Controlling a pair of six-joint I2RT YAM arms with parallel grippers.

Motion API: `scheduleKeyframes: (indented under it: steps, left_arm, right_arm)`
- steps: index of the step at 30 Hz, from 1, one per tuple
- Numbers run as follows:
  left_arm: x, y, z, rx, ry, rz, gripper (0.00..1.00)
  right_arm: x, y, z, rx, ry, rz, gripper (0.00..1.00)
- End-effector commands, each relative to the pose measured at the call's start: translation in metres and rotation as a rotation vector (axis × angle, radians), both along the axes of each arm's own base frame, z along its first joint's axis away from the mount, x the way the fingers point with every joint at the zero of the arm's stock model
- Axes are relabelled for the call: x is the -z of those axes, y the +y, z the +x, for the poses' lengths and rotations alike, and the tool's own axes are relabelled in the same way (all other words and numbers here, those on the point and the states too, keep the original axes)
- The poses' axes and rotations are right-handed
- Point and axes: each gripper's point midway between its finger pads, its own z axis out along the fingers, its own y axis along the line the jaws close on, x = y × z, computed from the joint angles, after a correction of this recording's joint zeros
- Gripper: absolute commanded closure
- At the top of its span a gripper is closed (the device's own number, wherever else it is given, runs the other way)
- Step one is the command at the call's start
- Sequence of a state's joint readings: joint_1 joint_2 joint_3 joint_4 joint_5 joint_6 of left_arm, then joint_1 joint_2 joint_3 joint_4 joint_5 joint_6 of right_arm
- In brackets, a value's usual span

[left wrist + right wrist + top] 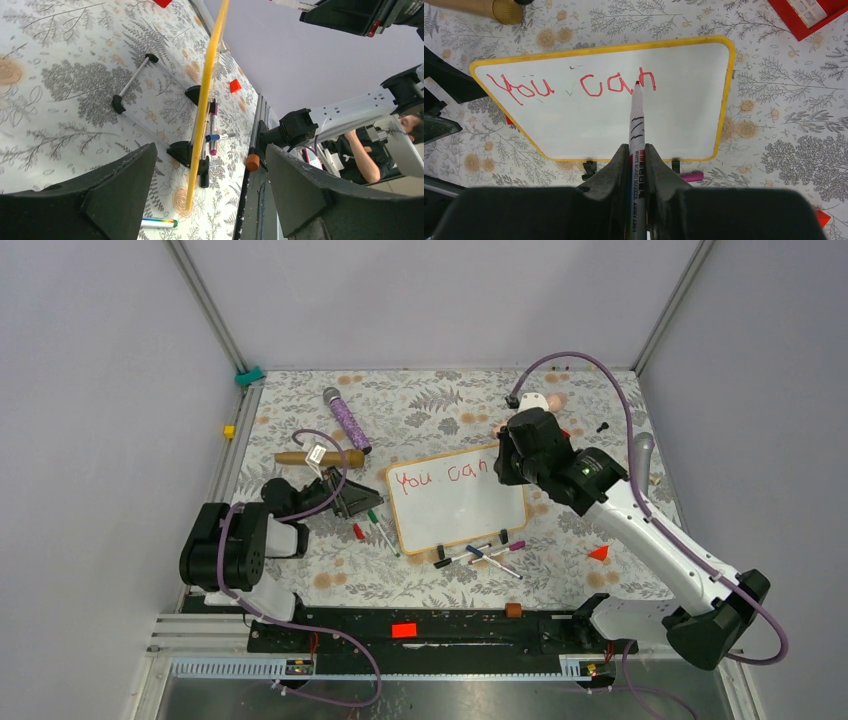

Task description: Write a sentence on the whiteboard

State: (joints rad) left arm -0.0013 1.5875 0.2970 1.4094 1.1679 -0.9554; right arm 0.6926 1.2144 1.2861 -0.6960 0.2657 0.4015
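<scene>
Pinching marker in right gripper, setting tip by "can" for extending sentence on board; holding left gripper wide astride board's left edge, likely for bracing

The left arm sits folded low at the left of the top view, the left pincer spread wide. The right arm reaches from lower right toward centre, the right pincer clamped on a marker.

jaws: clamped on white marker | red tip: at the "n" of lettering "You can" | whiteboard: yellow-framed, propped at a slant above floral surface
</scene>
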Motion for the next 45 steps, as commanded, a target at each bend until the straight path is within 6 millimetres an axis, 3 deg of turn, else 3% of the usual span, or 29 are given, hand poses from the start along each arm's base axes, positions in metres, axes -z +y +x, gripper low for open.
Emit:
scheduleKeyframes:
  steps: [1, 9, 17, 23, 31, 37, 45]
  left_arm:
    - [-0.001, 0.013, 0.005, -0.067, -0.004, -0.015, 0.19]
    - [0.004, 0.018, 0.003, -0.120, 0.050, -0.021, 0.29]
    - [0.012, 0.018, 0.002, -0.138, 0.027, 0.010, 0.30]
    - [0.012, 0.014, -0.002, -0.077, -0.025, 0.019, 0.32]
    - [0.012, 0.010, -0.006, -0.034, -0.091, 0.044, 0.38]
    - [0.015, 0.002, -0.007, 0.008, -0.117, 0.056, 0.41]
    - [0.018, -0.008, -0.013, 0.089, -0.139, 0.065, 0.41]
  right_arm:
    - [-0.021, 0.015, 0.014, -0.010, -0.050, 0.064, 1.00]
    - [-0.039, 0.022, 0.024, -0.046, -0.075, 0.046, 1.00]
    - [-0.035, 0.021, 0.014, -0.088, -0.057, 0.041, 1.00]
    - [-0.029, 0.014, 0.000, -0.100, -0.056, 0.060, 1.00]
    - [-0.030, -0.005, 0.004, -0.018, -0.105, 0.023, 1.00]
    - [-0.042, -0.001, 0.001, -0.041, -0.111, 0.049, 1.00]
    - [-0.044, -0.004, 0.004, -0.092, -0.168, -0.006, 1.00]
